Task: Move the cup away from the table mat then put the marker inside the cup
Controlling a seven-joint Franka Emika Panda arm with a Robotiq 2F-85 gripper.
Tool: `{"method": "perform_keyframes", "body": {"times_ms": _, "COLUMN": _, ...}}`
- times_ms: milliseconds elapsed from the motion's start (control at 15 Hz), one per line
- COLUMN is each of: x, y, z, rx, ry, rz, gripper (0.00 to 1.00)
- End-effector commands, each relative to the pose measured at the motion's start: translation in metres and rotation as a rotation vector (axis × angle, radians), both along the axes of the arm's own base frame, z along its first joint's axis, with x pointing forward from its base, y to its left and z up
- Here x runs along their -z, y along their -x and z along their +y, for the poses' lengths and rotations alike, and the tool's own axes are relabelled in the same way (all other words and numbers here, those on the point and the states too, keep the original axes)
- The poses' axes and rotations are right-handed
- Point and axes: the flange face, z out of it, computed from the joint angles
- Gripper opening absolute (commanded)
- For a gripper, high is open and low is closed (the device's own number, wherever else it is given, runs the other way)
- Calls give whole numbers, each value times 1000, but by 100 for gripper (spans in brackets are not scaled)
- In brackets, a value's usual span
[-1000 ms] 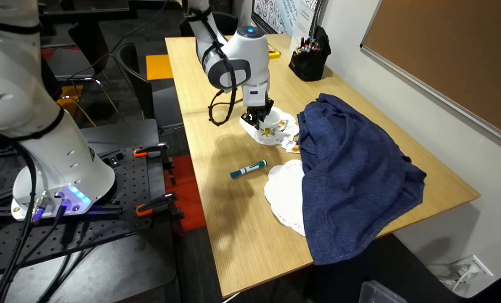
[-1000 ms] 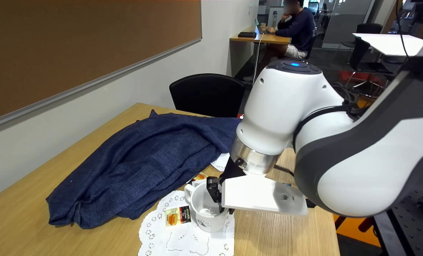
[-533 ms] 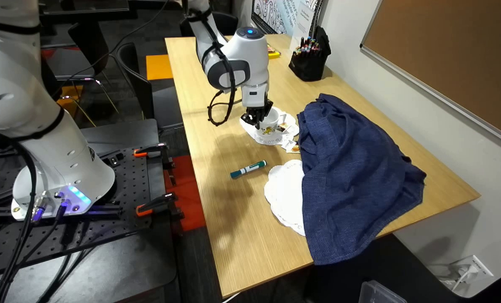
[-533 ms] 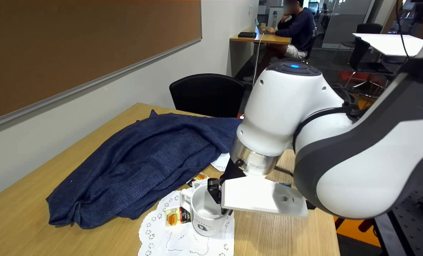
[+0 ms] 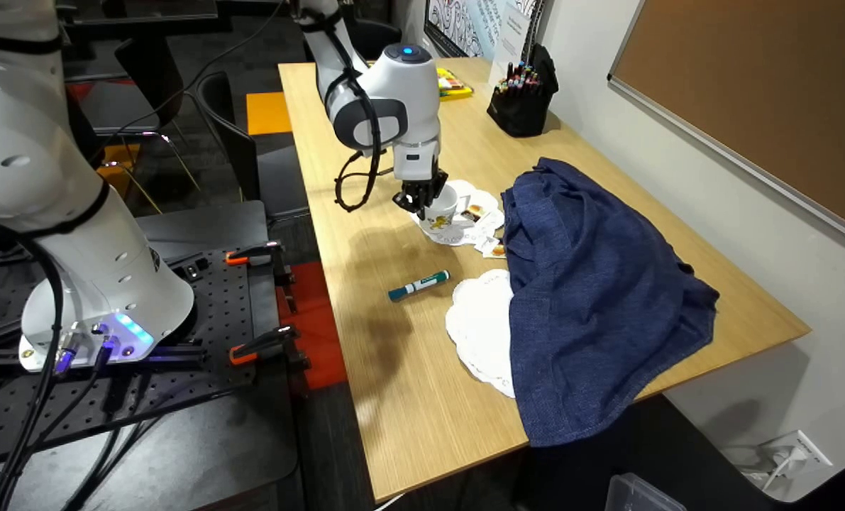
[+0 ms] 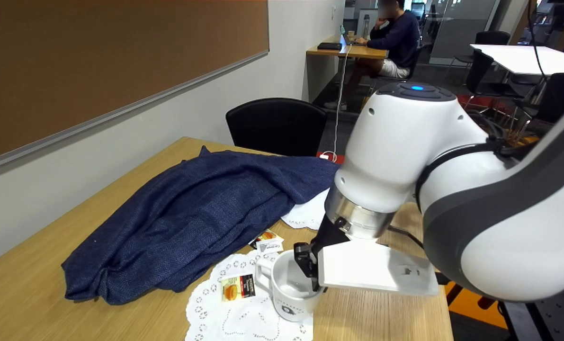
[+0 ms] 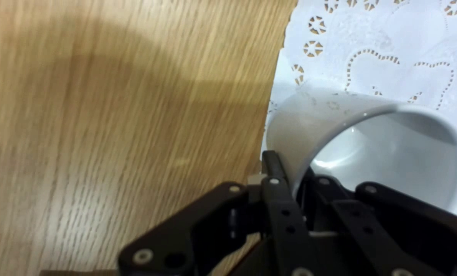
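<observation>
1. My gripper (image 7: 292,178) pinches the side wall of the white cup (image 6: 289,299); in the wrist view one black finger is inside the cup and the other outside, with only the wall's thickness between them.
2. The cup, mouth upward, is over the edge of the white, lacy table mat (image 6: 239,315), on the side away from the dark blue cloth (image 6: 192,222). Its handle points in across the mat. I can't tell whether its base touches the mat.
3. A small yellow-and-black packet (image 6: 237,287) lies flat on the mat, beside the cup. More packets (image 6: 269,245) lie near the mat's edge, just beside the cloth.
4. The green marker (image 5: 418,284) lies on the wooden table (image 5: 429,440) in an exterior view, apart from the cup. One end is near a second white doily (image 5: 480,330), partly covered by the cloth.
</observation>
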Motion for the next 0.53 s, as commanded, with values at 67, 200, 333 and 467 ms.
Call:
{"method": "perform_keyframes", "body": {"times_ms": 67, "x": -18, "y": 40, "z": -5, "rx": 7, "ry": 14, "rz": 30, "gripper": 3}}
{"method": "perform_keyframes", "body": {"times_ms": 200, "x": -18, "y": 53, "z": -9, "rx": -11, "ry": 32, "rz": 38, "gripper": 3}}
{"method": "perform_keyframes", "body": {"times_ms": 333, "x": -20, "y": 66, "z": -11, "rx": -21, "ry": 44, "rz": 35, "gripper": 3}}
{"method": "perform_keyframes", "body": {"times_ms": 467, "x": -22, "y": 77, "z": -13, "rx": -26, "ry": 53, "rz": 37, "gripper": 3}}
